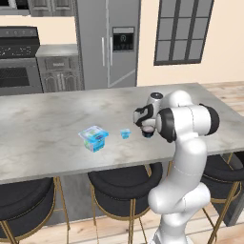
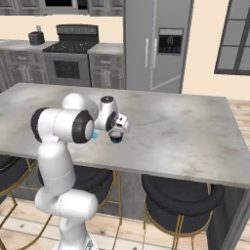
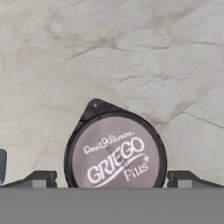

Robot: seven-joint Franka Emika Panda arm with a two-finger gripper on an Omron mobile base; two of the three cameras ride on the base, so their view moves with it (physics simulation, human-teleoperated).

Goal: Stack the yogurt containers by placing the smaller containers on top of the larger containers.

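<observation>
The blue boxy pack [image 1: 94, 138] sits on the marble counter [image 1: 57, 119], toward its front edge. Just right of it is the tiny light-blue cup [image 1: 125, 134], which also peeks out behind my arm [image 2: 94, 135]. Farther right stands the small black round cup [image 3: 116, 153], upright, with a pale lid printed "Griego Plus"; it is also visible under the hand [image 1: 147, 134] [image 2: 116, 139]. My gripper [image 3: 111, 180] hangs low right over this cup and is open. One of its fingertips [image 3: 40, 179] stands on each side of the cup, with small gaps.
Black round stools [image 1: 125, 183] stand under the counter's front edge. A steel fridge [image 1: 108, 40] and a stove [image 1: 19, 62] are along the back wall. Bare marble stretches to the right of the cup [image 2: 185, 132].
</observation>
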